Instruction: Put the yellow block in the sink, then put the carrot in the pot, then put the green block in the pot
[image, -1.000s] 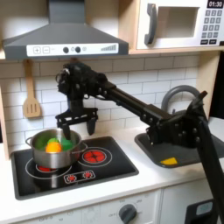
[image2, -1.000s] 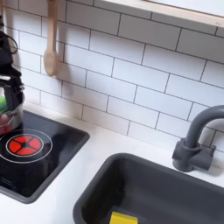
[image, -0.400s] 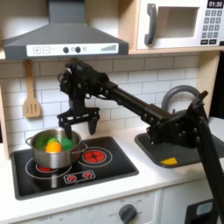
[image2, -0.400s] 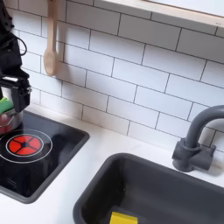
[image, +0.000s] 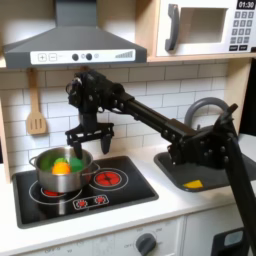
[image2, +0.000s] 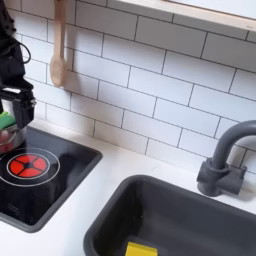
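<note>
1. The gripper (image: 89, 141) hangs just above the back right rim of the pot (image: 62, 170) in the first exterior view, with its two fingers spread apart and nothing between them.
2. The pot stands on the left burner of the stove (image: 120, 195), and inside it lie the green block (image: 62, 157) and the orange carrot (image: 61, 169), the block slightly behind the carrot.
3. The yellow block (image: 193, 184) rests on the floor of the sink (image: 170, 176), at the first exterior view's right, well apart from the pot.
4. In the second exterior view the gripper (image2: 14, 108) sits at the left edge above the stove (image2: 45, 180), its fingers apart, with a bit of green showing beside it.
5. In the second exterior view the yellow block (image2: 141, 249) lies at the bottom edge, inside the sink (image2: 120, 200), below and to the left of the faucet (image2: 226, 158).
6. A wooden spoon (image2: 58, 48) hangs on the tiled wall in the second exterior view, and a wooden spatula in the first.
</note>
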